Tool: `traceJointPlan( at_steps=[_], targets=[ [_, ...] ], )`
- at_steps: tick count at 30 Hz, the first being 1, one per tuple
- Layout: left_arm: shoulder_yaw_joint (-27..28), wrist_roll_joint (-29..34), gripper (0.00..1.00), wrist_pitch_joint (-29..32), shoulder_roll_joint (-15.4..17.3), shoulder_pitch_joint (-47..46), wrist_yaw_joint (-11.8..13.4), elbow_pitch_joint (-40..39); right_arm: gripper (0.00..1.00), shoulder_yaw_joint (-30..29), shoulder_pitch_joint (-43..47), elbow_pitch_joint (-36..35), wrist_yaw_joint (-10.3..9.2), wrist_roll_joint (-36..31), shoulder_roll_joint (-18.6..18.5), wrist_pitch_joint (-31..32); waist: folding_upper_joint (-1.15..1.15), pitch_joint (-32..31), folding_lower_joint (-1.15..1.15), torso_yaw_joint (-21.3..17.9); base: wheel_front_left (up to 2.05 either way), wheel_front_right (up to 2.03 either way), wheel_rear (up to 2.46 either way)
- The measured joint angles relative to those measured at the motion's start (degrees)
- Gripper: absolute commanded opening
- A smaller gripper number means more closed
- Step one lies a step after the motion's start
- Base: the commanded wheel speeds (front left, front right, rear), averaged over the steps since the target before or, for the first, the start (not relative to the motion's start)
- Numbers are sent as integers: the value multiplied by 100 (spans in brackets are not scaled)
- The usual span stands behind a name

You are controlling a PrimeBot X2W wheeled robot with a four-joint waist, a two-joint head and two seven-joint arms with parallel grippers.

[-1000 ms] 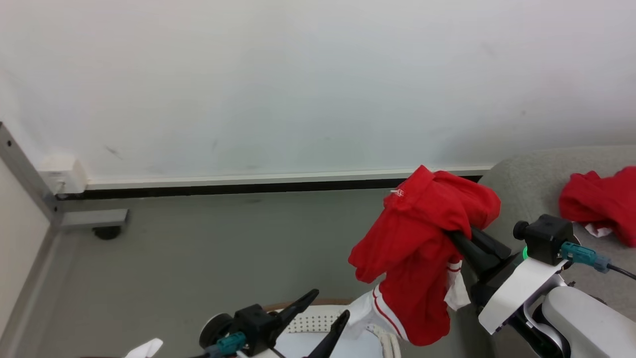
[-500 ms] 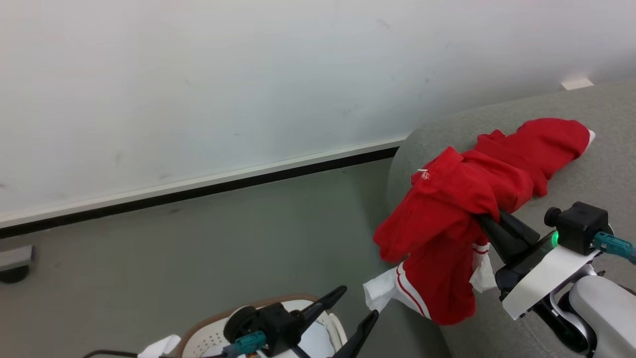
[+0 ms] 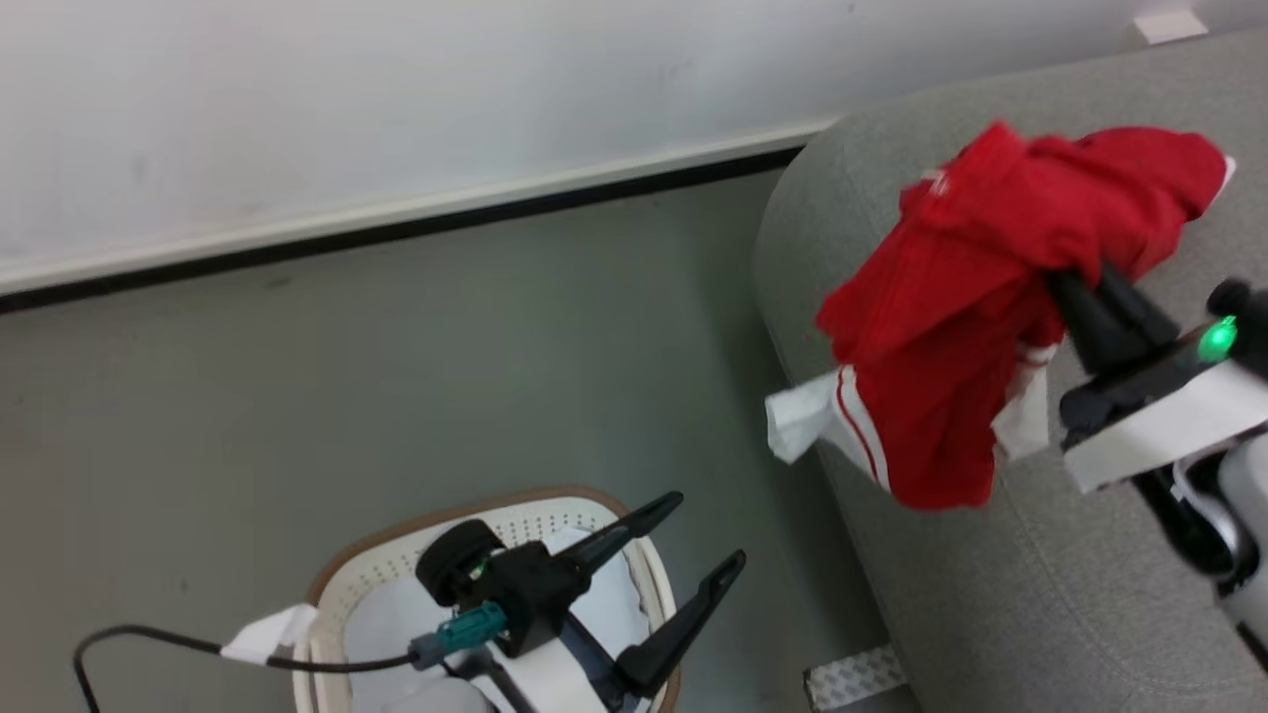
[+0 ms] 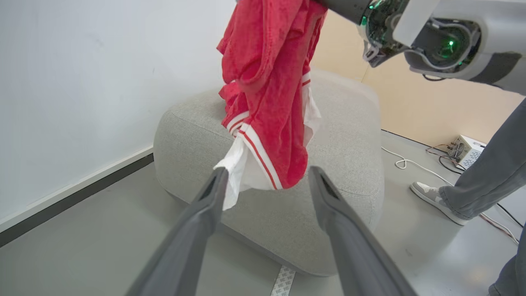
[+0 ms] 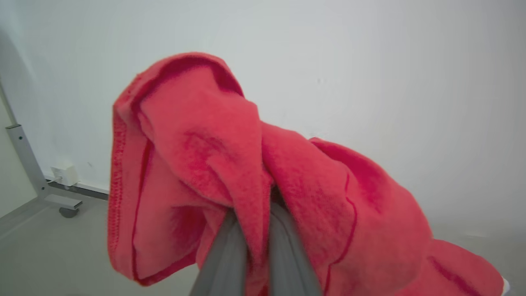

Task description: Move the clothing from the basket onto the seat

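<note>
A bright red piece of clothing with white striped cuffs hangs over the left edge of the grey seat. My right gripper is shut on its upper folds. The right wrist view shows the cloth bunched around the closed fingertips. Behind it, a second red piece lies on the seat, partly hidden. The cream basket with a brown rim stands on the floor at lower left. My left gripper is open above it, holding nothing. In the left wrist view the open gripper points at the hanging clothing and the seat.
A white wall with a dark baseboard runs behind the grey floor. A person's leg and shoe stand beyond the seat, near a white cable and a small box. A metal frame leg on a caster stands by the wall.
The head view has swung right and down toward the seat. My right gripper has carried the red clothing from near the basket to over the seat's edge. My left gripper stays open.
</note>
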Motion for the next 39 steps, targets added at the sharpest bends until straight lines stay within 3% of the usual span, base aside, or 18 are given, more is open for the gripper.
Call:
traceJointPlan(
  at_steps=[12, 20, 24, 32, 33, 35, 39],
  targets=[
    [233, 172, 100, 298, 791, -667, -144, -865, 0, -3211, -1829, -321, 0, -1213, 303, 1391, -1, 1595, 1, 275, 0, 0, 0],
    [491, 142, 100, 358, 1141, -881, -143, -1262, 0, -5457, -2558, -134, -1, -2512, 360, 2126, -1, 2501, 1, 466, 0, 0, 0],
    [564, 104, 100, 321, 1271, -860, -131, -1289, 0, -6549, -2294, 36, -1, -3125, 612, 2163, -1, 2765, 1, 593, 0, 0, 0],
    [603, -19, 100, 234, 1410, -584, 4, -1246, 0, -8118, -1359, 761, -1, -3707, 1711, 1397, -1, 2745, 0, 670, 0, 0, 0],
    [611, -37, 100, 227, 1418, -536, 19, -1241, 26, -8187, -1263, 872, -1, -3752, 1805, 1299, -1, 2715, 0, 657, 0, 0, 0],
    [613, -68, 100, 221, 1426, -456, 69, -1243, 100, -8340, -1101, 1098, -1, -3805, 1939, 1140, -1, 2644, 0, 632, 0, 0, 0],
    [606, -115, 100, 216, 1421, -360, 155, -1229, 100, -8346, -883, 1414, -1, -3778, 2033, 772, -1, 2446, 0, 571, 0, 0, 0]
  ],
)
